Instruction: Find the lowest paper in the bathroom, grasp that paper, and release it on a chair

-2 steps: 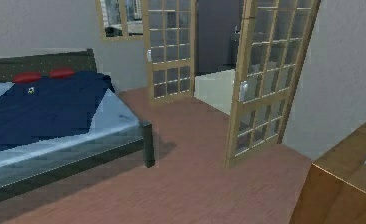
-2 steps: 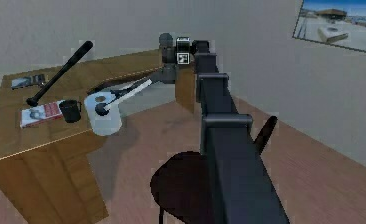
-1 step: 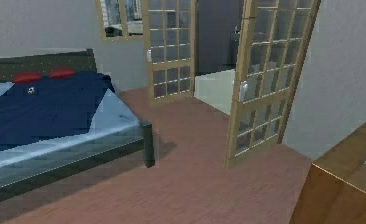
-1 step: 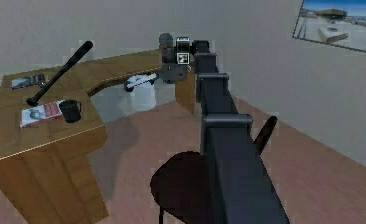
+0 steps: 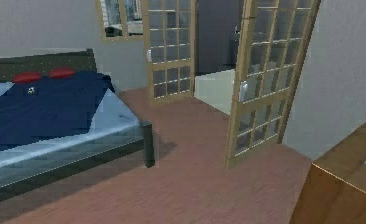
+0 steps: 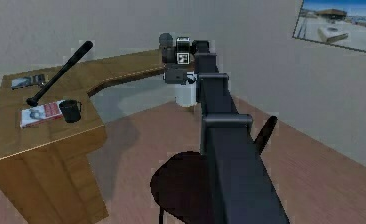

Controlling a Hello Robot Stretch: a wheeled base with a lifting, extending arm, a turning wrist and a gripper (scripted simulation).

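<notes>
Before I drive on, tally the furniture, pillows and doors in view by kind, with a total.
Bed: 1
Red pillows: 2
Glass-paned doors: 2
Desk: 1
Chair: 1
Total: 7

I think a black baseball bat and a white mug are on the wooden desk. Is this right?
No, the mug is black, not white. The arm side view shows it on the wooden desk near the black baseball bat.
</notes>
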